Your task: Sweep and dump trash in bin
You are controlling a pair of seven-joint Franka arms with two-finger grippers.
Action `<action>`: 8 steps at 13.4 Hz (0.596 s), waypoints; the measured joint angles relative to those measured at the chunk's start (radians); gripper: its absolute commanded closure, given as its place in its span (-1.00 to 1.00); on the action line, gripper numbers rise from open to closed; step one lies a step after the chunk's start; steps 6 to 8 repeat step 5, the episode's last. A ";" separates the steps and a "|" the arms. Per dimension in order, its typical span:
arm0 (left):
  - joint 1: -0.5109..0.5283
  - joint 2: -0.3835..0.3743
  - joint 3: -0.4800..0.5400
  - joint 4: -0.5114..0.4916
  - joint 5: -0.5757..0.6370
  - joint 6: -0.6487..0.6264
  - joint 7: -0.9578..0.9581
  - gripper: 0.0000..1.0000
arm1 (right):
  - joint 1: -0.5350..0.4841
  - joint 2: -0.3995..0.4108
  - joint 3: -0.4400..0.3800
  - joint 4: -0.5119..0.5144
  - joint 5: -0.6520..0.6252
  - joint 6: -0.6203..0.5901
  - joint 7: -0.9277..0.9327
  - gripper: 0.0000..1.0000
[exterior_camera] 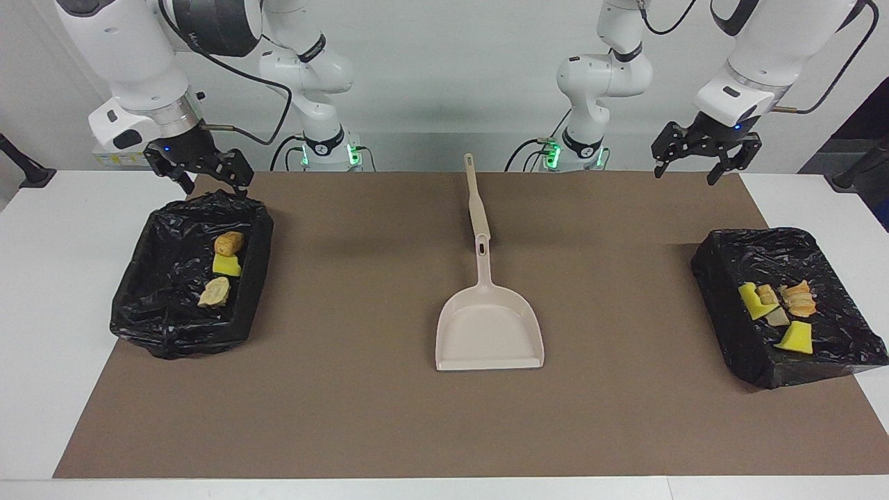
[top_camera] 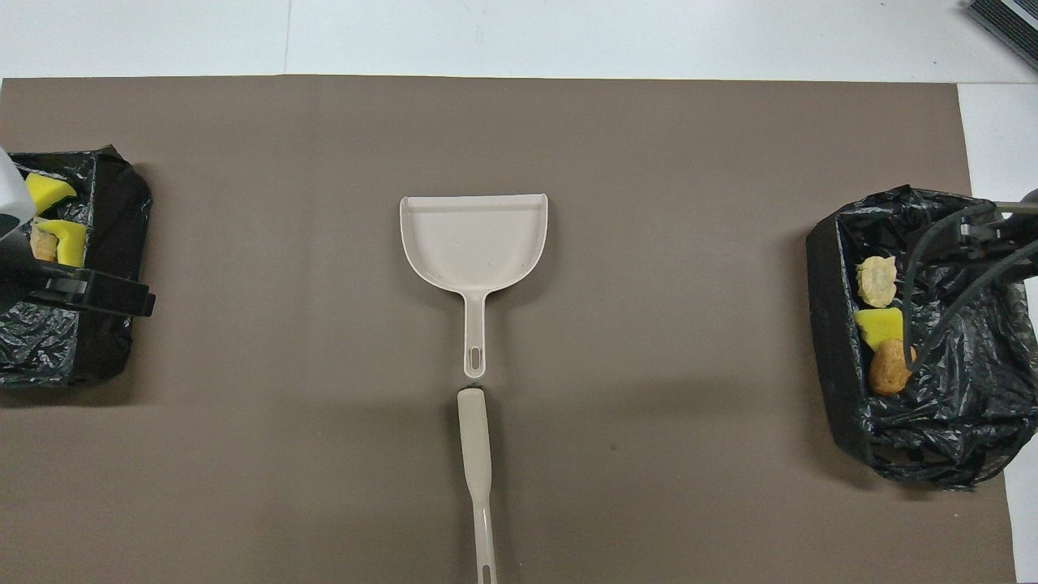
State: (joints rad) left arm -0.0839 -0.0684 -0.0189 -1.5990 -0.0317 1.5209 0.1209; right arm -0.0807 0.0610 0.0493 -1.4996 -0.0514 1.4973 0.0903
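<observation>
At the right arm's end of the desk (exterior_camera: pixel 42 292), the right claw (exterior_camera: pixel 201 170) hangs in the air near a bin lined with black plastic (exterior_camera: pixel 156 305), its fingers apart and holding nothing. Three pieces of the trash lie in that bin: a brown oval lump (exterior_camera: pixel 228 243) nearest the robots, a yellow foam wedge (exterior_camera: pixel 226 265) touching it, and a pale beige lump (exterior_camera: pixel 214 292) farthest from them. In the middle of the brown mat (exterior_camera: pixel 347 417) lies the beige dustpan (exterior_camera: pixel 488 330), pan mouth away from the robots, and the brush handle (exterior_camera: pixel 474 198) lies in line with its handle, nearer the robots. At the left arm's end, the left claw (exterior_camera: pixel 703 153) hangs in the air, fingers spread and empty. A second black-lined bin (exterior_camera: pixel 736 347) there holds the other pieces: two yellow wedges (exterior_camera: pixel 796 338) and some beige lumps (exterior_camera: pixel 797 298) close together.
</observation>
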 measured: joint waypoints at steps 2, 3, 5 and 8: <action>0.000 0.026 -0.001 0.039 0.001 -0.012 0.000 -1.00 | 0.000 0.000 0.000 0.000 0.000 0.000 0.000 -1.00; 0.000 0.037 -0.001 0.053 0.001 -0.016 0.000 -1.00 | 0.000 0.000 0.000 0.000 0.000 -0.001 0.000 -1.00; 0.000 0.050 -0.001 0.067 0.003 -0.021 0.000 -1.00 | 0.000 0.000 0.000 0.000 0.000 -0.002 0.000 -1.00; 0.000 0.050 -0.001 0.067 0.003 -0.021 0.000 -1.00 | 0.000 0.000 0.000 0.000 0.000 -0.002 0.000 -1.00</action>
